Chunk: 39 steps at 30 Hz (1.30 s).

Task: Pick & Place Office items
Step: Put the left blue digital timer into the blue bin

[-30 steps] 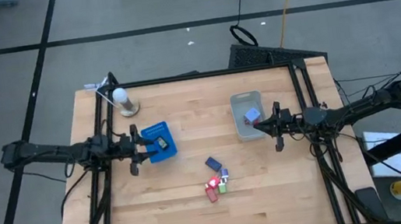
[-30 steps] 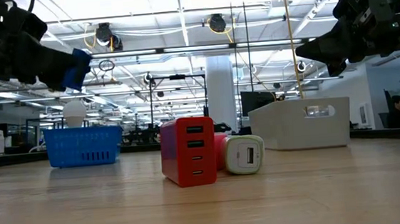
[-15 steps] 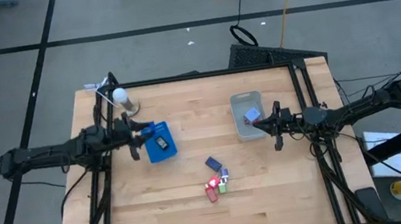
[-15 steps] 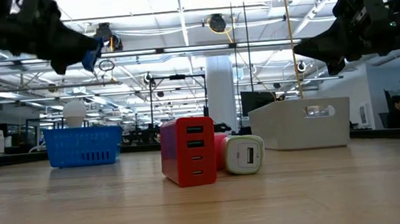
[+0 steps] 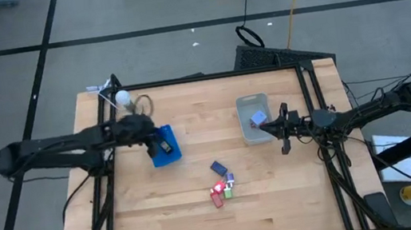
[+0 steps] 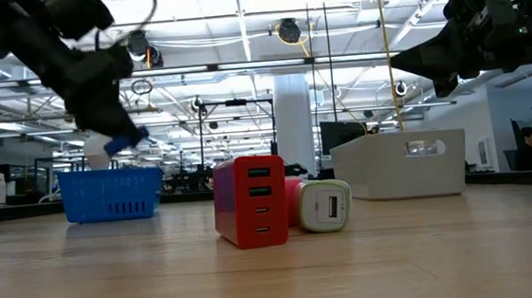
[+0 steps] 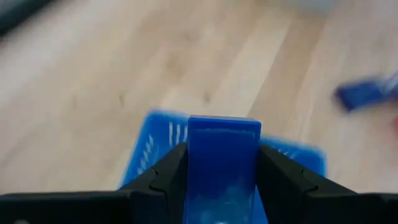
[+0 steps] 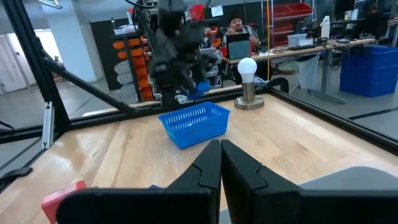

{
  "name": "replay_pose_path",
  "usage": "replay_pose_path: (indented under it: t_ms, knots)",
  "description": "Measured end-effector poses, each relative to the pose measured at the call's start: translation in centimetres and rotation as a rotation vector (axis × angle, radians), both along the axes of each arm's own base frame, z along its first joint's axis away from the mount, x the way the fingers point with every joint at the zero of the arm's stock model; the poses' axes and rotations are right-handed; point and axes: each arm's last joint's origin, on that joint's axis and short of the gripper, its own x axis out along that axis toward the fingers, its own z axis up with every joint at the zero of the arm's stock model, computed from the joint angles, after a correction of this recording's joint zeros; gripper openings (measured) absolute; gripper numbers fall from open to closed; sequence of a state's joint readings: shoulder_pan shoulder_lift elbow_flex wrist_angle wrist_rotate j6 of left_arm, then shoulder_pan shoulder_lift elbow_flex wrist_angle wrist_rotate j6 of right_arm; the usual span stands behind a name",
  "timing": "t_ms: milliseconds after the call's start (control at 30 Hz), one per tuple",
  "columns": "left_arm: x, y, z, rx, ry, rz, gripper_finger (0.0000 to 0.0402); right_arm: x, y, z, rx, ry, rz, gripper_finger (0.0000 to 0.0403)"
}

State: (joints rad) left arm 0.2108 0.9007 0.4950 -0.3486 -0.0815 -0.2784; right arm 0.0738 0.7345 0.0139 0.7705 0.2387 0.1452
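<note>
My left gripper point(image 5: 154, 141) hangs just above the blue tray point(image 5: 169, 154), tipped fingers-down, shut on a small blue block point(image 7: 224, 158). The block shows over the tray's rim point(image 6: 106, 176) in the low view. A dark piece point(image 5: 166, 146) lies in the tray. On the wood lie a blue piece point(image 5: 218, 166) and a cluster of red, white and green pieces point(image 5: 221, 189), with the red block point(image 6: 251, 201) upright in the low view. My right gripper point(image 5: 264, 130) hovers shut at the clear bin's point(image 5: 252, 104) near end; the bin holds a blue and red piece point(image 5: 257, 119). My left gripper pinches the blue block between its two fingers point(image 7: 168, 171), one on each side face. The block's free end point(image 7: 224, 127) sticks out beyond the fingertips. The fingers slant down from the table's left. The block is clear of the tray, hanging over it point(image 6: 123, 141).
A white bulb on a round stand point(image 5: 124, 102) is at the table's far left, just beyond the blue tray and my left arm. The black frame rails point(image 5: 301, 77) run along the far and side edges. Bare wood point(image 5: 171, 216) lies toward the near edge.
My left gripper, keeping the blue block, has swung from the tray's left side toward the far edge, then tipped its fingers downward and dropped low over the blue tray. My right arm has kept still.
</note>
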Motion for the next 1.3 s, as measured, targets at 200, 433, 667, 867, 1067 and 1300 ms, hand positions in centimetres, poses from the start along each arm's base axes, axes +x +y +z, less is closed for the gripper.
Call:
replay_pose_path:
  t_ms: [200,433,667,867,1067,1300]
  knots:
    - [1.9,-0.6,-2.5,-0.026,0.123,-0.025,0.0153,0.0,0.0,-0.1,-0.001,0.007,0.004,0.0004]
    - [2.9,-0.7,-4.0,-0.048,0.172,-0.021,0.0153,0.1,0.0,-0.2,-0.001,0.015,0.004,0.0004]
    - [3.2,-0.7,-5.0,-0.075,0.221,-0.025,0.0153,0.1,0.0,-0.2,-0.001,0.012,0.004,0.0004]
    - [3.4,-0.7,-5.8,-0.099,0.258,-0.034,0.0153,0.1,0.0,-0.2,0.006,0.011,0.004,0.0004]
    - [3.6,-0.7,-6.0,-0.129,0.254,-0.020,0.0154,0.1,0.0,-0.2,0.014,0.010,0.004,0.0004]
    - [3.9,-0.8,-4.4,-0.130,0.205,-0.051,0.0322,0.1,0.0,-0.2,0.025,0.008,0.004,0.0004]
